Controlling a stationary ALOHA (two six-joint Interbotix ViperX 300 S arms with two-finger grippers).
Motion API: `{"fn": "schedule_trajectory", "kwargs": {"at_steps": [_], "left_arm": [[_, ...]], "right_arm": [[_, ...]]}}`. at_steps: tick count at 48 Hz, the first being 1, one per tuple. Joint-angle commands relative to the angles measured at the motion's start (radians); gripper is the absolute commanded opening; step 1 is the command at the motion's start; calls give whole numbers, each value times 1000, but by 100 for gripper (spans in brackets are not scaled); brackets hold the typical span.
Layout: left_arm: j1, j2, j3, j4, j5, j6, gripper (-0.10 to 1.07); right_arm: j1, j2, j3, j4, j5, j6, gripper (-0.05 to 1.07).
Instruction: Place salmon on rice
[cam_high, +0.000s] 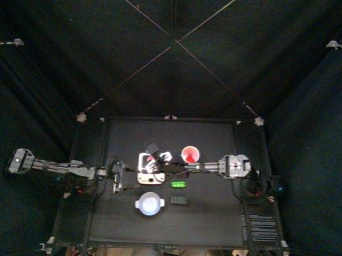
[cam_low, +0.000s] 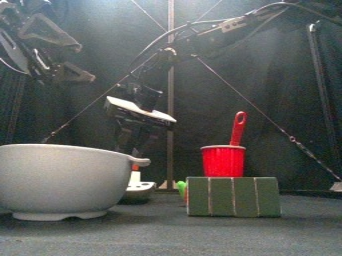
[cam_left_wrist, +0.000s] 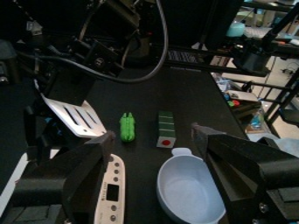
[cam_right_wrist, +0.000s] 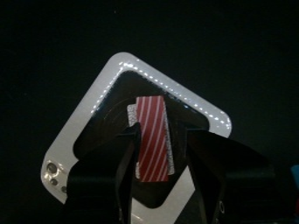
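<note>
Right wrist view shows my right hand open above the red-striped salmon, which lies on white rice on a white kitchen scale. My left hand rests open near a bowl.

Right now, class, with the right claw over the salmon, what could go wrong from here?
1. The open right claw straddles the salmon, which lies on a small white kitchen scale; closing off-centre could push it aside.
2. The strip is thin, so the grip may slip.
3. The white bowl sits nearby; a low carry might clip its rim.
</note>
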Motion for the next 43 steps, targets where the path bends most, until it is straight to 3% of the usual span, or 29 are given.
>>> {"fn": "schedule_trajectory", "kwargs": {"at_steps": [1, 8, 24, 43], "left_arm": [[2, 2, -12, 0, -3, 2, 103], [2, 2, -12, 0, -5, 2, 103], [2, 2, -12, 0, -5, 2, 103], [2, 2, -12, 0, -5, 2, 103]], "right_arm": [[2, -23, -29, -5, 2, 0, 75], [3, -23, -29, -6, 0, 0, 71], [3, -17, -23, 18, 0, 0, 40], [0, 23, -20, 52, -2, -2, 39]]}}
